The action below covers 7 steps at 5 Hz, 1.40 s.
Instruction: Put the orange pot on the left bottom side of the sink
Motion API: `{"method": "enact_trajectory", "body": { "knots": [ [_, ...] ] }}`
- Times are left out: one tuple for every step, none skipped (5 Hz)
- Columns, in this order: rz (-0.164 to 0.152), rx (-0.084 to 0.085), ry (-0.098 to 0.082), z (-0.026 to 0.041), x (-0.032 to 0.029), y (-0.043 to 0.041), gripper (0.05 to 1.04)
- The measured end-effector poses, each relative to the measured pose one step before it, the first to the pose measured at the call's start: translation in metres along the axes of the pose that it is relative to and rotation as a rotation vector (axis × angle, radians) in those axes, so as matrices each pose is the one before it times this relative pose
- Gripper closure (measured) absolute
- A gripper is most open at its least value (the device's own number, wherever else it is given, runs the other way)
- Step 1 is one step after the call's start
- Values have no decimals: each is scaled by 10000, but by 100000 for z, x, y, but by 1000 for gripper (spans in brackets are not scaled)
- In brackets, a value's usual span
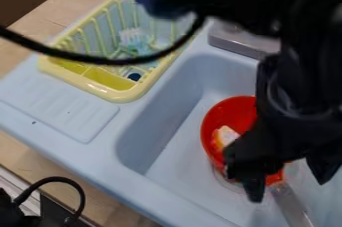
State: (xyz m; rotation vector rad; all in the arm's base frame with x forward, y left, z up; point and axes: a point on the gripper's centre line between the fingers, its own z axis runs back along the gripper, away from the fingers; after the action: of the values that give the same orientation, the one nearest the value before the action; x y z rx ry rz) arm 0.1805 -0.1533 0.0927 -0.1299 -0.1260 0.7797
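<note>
The orange-red pot (214, 118) sits in the light blue sink (157, 138), toward the right of the camera view. A small white and orange item (226, 137) lies inside it, and its grey handle (291, 206) points down toward the bottom edge. Over the pot's lower right side hangs my gripper (288, 180), open, its two fingertips apart on either side of the area where the handle joins the pot. The arm and gripper hide the pot's right part, and whether the fingers touch it I cannot tell.
A yellow dish rack (113, 93) with small items inside stands at the upper left, beside the basin. Below it is the ridged drainboard (60, 106). A grey block (237, 41) rests at the sink's back edge. Black cables cross the upper left and lower left.
</note>
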Motion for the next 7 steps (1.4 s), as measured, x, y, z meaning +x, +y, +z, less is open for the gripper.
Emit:
{"method": "enact_trajectory", "body": {
  "knots": [
    [558, -506, -200, -848, -562, -298, 84],
    [67, 115, 208, -964, -366, 577, 84],
    [40, 144, 21, -914, 34, 196, 90],
    [97, -160, 31, -854, -293, 297, 141],
    [-222, -29, -244, 8, 482, -19, 424],
    [-151, -42, 43, 40, 589, -92, 699],
    [-91, 290, -110, 741, 292, 370, 741]
  ]
}}
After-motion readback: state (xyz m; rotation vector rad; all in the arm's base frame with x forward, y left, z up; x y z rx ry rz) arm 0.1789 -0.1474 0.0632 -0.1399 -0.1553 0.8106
